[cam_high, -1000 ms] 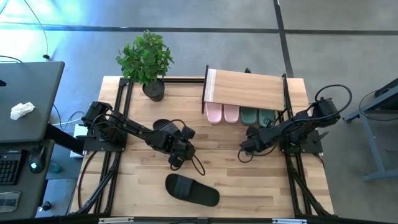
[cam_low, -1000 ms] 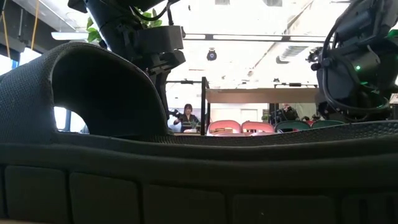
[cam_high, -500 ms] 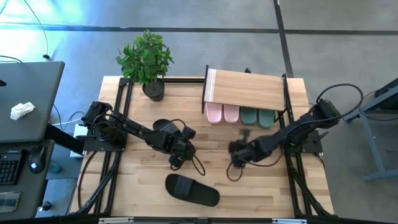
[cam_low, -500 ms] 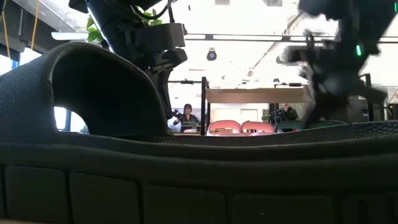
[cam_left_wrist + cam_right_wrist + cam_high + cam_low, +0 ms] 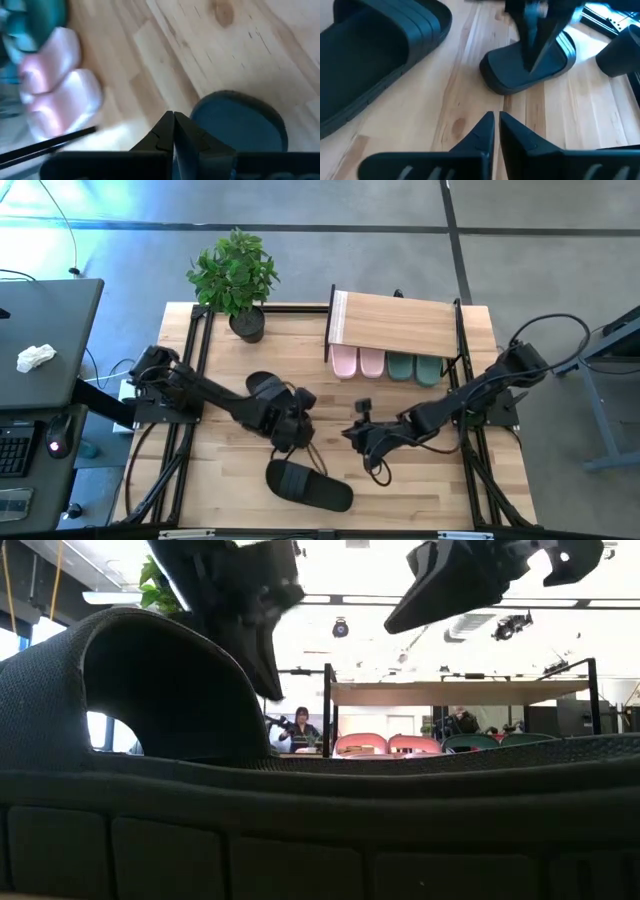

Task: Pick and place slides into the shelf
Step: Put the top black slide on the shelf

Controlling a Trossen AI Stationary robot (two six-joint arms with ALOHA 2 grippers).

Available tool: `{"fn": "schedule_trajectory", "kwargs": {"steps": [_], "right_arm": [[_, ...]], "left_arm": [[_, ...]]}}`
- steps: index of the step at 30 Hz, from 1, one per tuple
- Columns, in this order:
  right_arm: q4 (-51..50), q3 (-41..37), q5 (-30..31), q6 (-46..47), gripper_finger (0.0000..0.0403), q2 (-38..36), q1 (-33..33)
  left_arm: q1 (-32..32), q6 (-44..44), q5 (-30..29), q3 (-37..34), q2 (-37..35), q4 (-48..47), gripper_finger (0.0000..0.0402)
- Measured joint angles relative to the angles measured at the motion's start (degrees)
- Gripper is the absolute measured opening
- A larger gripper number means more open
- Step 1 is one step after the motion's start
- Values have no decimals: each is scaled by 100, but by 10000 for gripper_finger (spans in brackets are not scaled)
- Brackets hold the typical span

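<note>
I see both tools pinched together, empty: left tool (image 5: 291,432), right tool (image 5: 358,434). A ribbed black slide (image 5: 309,484) lies flat on the wood-grain counter (image 5: 420,480).

Six open-toe slide sandals with one wide strap each can be counted. Two are pale pink slides (image 5: 357,363), side by side under the board. Two are teal green slides (image 5: 413,368), just beside the pink pair. Two are black slides: one black slide (image 5: 309,485) lies near the front edge, the other black slide (image 5: 262,387) sits farther back, partly covered by an arm.

There is one small low shelf (image 5: 398,324) with a light wooden board and thin black metal legs. One leafy green potted plant (image 5: 236,277) stands on the one pale wooden tabletop (image 5: 230,468). Two dark robot arms reach over it.
</note>
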Motion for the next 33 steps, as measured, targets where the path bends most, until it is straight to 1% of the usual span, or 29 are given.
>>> {"fn": "schedule_trajectory", "kwargs": {"steps": [4,7,14,17,19,21,24,27,31,33], "right_arm": [[191,-2,49,-303,38,215,-18],[525,-2,66,-825,64,462,-57],[1495,-4,304,-2419,122,1084,-201],[1930,13,465,-3044,143,1347,-231],[1983,121,539,-3280,155,1521,-235],[2021,288,535,-3501,164,1721,-239],[2001,589,554,-3860,172,2067,-271],[1695,955,546,-3875,174,2375,-351],[1189,1389,592,-3902,175,2705,-510],[1045,1570,494,-3892,175,2807,-594]], "left_arm": [[-451,-68,-962,425,-4,-960,0],[-712,-419,-1458,596,-5,-1530,0],[-1000,-1382,-1779,534,-320,-2198,0],[-1034,-1681,-1823,319,-565,-2202,1],[-1035,-1842,-1824,170,-719,-2192,1],[-1035,-1908,-1818,-30,-896,-2029,1],[-1016,-1797,-1677,-279,-1076,-1505,1],[-1016,-1464,-1373,-387,-1147,-1015,1],[-1020,-1301,-1251,-405,-1185,-911,1],[-1016,-1269,-1251,-411,-1193,-944,1]]}}
